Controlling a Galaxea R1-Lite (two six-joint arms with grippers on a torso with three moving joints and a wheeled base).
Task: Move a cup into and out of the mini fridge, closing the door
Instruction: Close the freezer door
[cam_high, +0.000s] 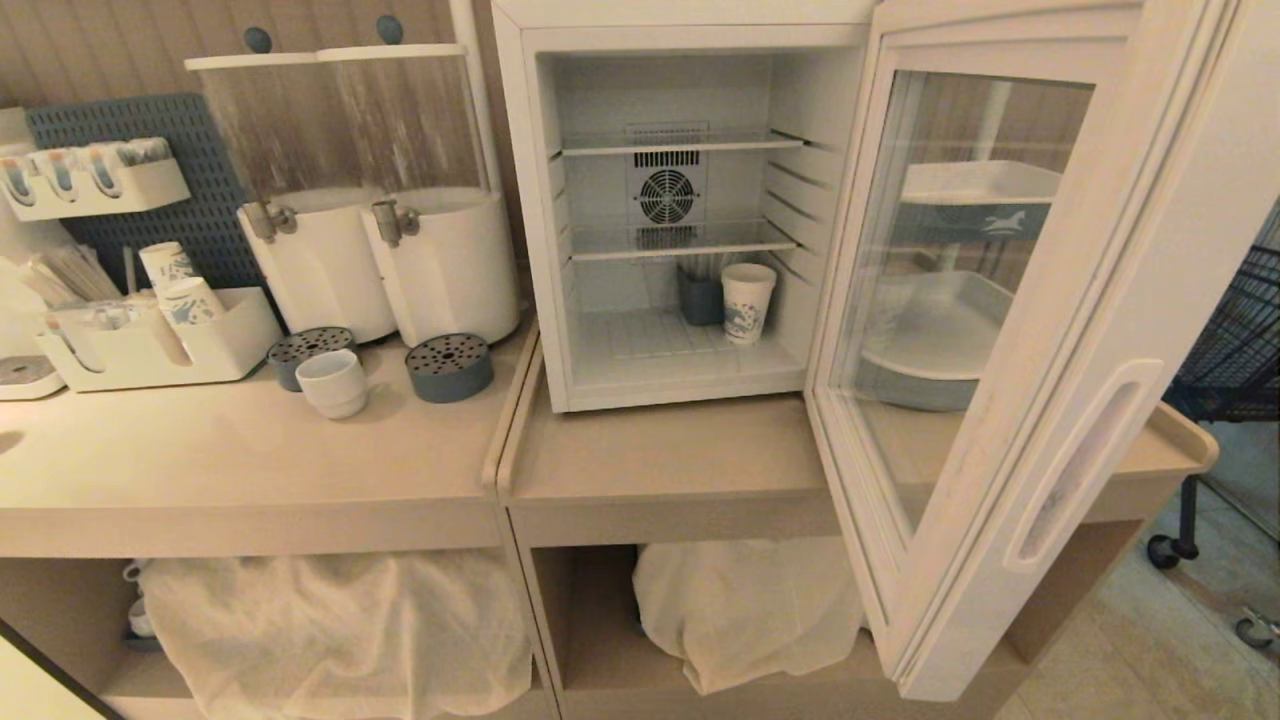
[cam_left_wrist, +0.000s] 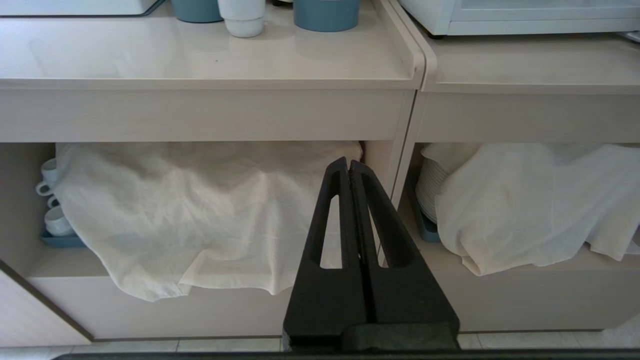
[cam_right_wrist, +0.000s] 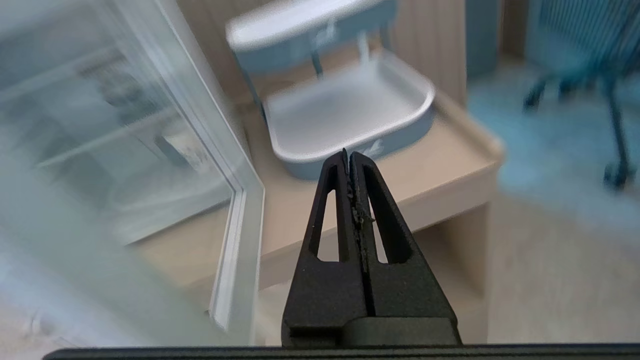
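I see the mini fridge (cam_high: 690, 215) on the right worktop (cam_high: 660, 455) with the door (cam_high: 1000, 330) swung wide open toward the near right. The cup (cam_high: 333, 383) stands on the left worktop (cam_high: 230, 450), between two round blue-grey drip trays (cam_high: 449, 366) in front of the white drink dispensers (cam_high: 390, 250), well apart from the fridge. On the fridge floor a patterned paper cup (cam_high: 748, 302) stands beside a dark holder (cam_high: 701, 296). My left end effector (cam_left_wrist: 349, 167) is closed on nothing, low before the cloth-covered shelf (cam_left_wrist: 200, 215). My right end effector (cam_right_wrist: 348, 159) is also closed and empty, just beside the door's outer edge.
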